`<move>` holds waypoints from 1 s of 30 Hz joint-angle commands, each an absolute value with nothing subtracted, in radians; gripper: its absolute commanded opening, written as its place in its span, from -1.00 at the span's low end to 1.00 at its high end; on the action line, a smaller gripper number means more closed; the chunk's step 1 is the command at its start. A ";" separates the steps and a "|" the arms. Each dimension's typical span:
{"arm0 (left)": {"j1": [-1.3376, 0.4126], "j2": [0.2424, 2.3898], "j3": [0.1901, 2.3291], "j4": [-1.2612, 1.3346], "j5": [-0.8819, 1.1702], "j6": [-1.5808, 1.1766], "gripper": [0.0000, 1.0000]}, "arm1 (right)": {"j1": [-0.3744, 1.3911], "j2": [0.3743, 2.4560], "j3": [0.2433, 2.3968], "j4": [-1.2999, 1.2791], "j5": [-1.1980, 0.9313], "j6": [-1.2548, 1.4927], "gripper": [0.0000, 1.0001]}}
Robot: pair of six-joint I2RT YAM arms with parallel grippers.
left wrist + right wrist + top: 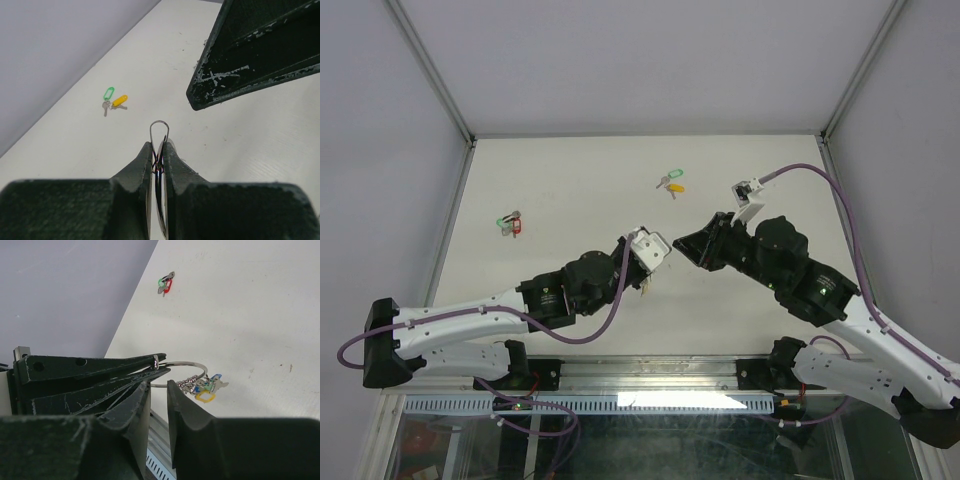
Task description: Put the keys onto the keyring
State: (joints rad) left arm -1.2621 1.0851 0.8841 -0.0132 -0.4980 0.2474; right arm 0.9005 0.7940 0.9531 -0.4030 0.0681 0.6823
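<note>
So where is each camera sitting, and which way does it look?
Top camera: above and behind, looking down on the white table; the black left arm and black right arm show.
Left wrist camera: on the left arm, looking past its left hand, shut on the thin silver wire ring, toward small keys with green and yellow tags.
Right wrist camera: on the right arm, looking past its right hand at that ring.
Shared: both wrist views show the ring in the left hand.
</note>
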 commanded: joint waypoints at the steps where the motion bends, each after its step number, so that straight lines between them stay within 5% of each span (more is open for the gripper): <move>1: -1.262 1.048 0.904 0.022 -0.539 0.337 -1.00 | 0.903 0.789 0.957 -0.350 0.094 0.688 -0.57; 7: -1.244 1.033 0.900 -0.012 -0.597 0.332 -1.00 | 0.904 0.852 1.010 -0.409 0.138 0.656 -0.62; 15: -0.995 0.986 0.929 -0.156 -0.376 0.232 -1.00 | 0.819 1.052 1.147 -0.550 0.119 0.558 -0.65; 22: -0.764 0.924 0.930 -0.239 -0.270 0.207 -1.00 | 0.723 1.308 1.236 -0.467 -0.063 0.485 -0.66; 30: -0.664 0.928 0.926 -0.241 -0.290 0.149 -1.00 | 0.657 1.652 1.422 -0.416 -0.039 0.397 -0.64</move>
State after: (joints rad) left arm -0.6846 0.9283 0.8845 -0.2699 -0.3202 0.1989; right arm 0.7113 1.5574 1.2995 -0.4812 -0.0406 0.4740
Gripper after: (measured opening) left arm 0.064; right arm 0.175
